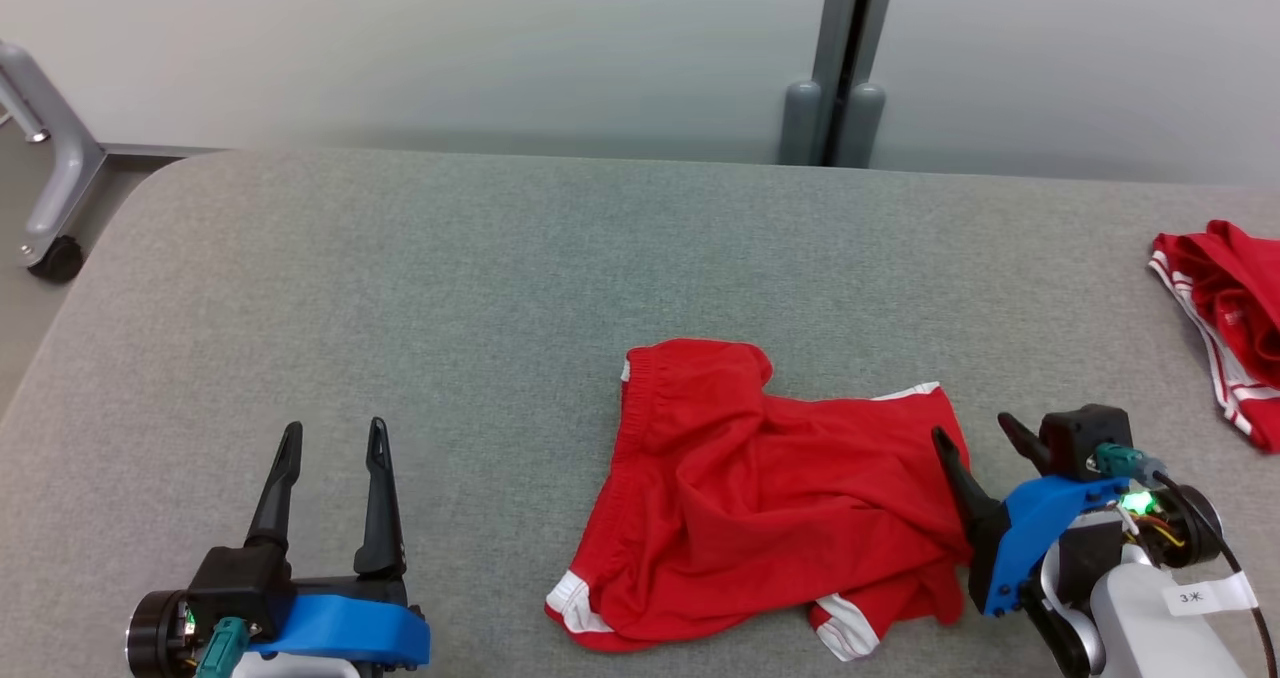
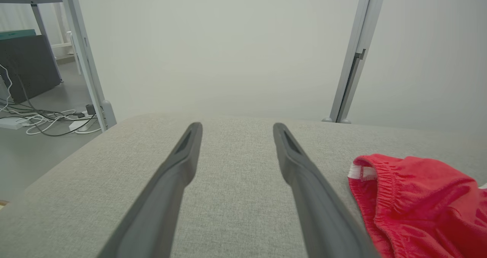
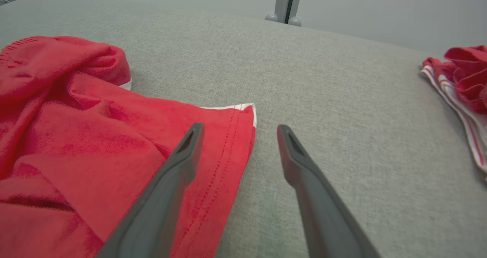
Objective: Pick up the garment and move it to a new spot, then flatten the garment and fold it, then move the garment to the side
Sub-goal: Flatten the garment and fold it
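1. Red shorts (image 1: pixel 760 498) lie crumpled on the grey table (image 1: pixel 400 288).
2. Both jaws wide and empty: right gripper (image 1: pixel 972 430) at the shorts' right hem, left gripper (image 1: pixel 335 438) well left.
3. Looks soft and light, so pinch a hem corner.

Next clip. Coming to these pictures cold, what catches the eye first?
The crumpled red shorts, lying near the front middle of the grey table. Next, the right gripper, open at their right hem, one finger over cloth and one over bare table, while the left gripper sits open off to the left. A second red garment lies bunched at the table's right edge.
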Tool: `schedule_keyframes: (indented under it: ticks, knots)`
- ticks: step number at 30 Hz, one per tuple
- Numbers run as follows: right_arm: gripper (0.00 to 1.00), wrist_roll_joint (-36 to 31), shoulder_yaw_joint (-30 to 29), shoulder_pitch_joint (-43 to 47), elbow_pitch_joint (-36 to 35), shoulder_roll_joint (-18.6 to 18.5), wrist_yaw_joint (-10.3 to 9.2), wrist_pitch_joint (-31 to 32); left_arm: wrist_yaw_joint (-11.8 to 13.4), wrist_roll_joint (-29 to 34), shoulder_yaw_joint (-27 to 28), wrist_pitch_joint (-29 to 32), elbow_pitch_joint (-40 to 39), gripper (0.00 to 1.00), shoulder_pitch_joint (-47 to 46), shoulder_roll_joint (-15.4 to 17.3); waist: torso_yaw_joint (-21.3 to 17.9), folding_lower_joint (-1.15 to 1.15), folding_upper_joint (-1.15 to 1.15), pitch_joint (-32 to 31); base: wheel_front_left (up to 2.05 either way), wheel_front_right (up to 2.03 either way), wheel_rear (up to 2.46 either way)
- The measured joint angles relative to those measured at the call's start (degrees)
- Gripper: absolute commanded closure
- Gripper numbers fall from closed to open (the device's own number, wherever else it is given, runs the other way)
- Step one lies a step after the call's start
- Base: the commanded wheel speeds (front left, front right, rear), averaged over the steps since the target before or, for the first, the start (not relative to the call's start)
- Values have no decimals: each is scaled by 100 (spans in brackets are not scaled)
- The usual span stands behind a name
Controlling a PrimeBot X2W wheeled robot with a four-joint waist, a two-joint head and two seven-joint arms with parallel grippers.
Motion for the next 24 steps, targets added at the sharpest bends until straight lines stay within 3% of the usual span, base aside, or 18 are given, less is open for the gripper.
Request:
schedule_keyframes:
  ticks: [9, 10, 12, 24]
  knots:
    - [0, 62, 207, -202, 1232, 54, 0, -321, 5, 10, 18, 0, 26, 0, -2, -7, 174, 0, 0, 103, 0, 0, 0]
    - [20, 76, 244, -233, 1311, 81, 0, -379, 5, 10, 20, 0, 24, 0, -3, -8, 176, 0, 0, 109, 0, 0, 0]
    - [100, 144, 354, -322, 1435, 122, 0, -443, 5, 9, 26, 1, 29, 0, -3, -10, 173, 0, 0, 114, 0, 0, 0]
    - [100, 413, 442, -1696, 1777, -152, 0, -870, -1, 2, -27, 1, 53, 0, -214, -32, 220, 0, 0, 301, 0, 0, 0]
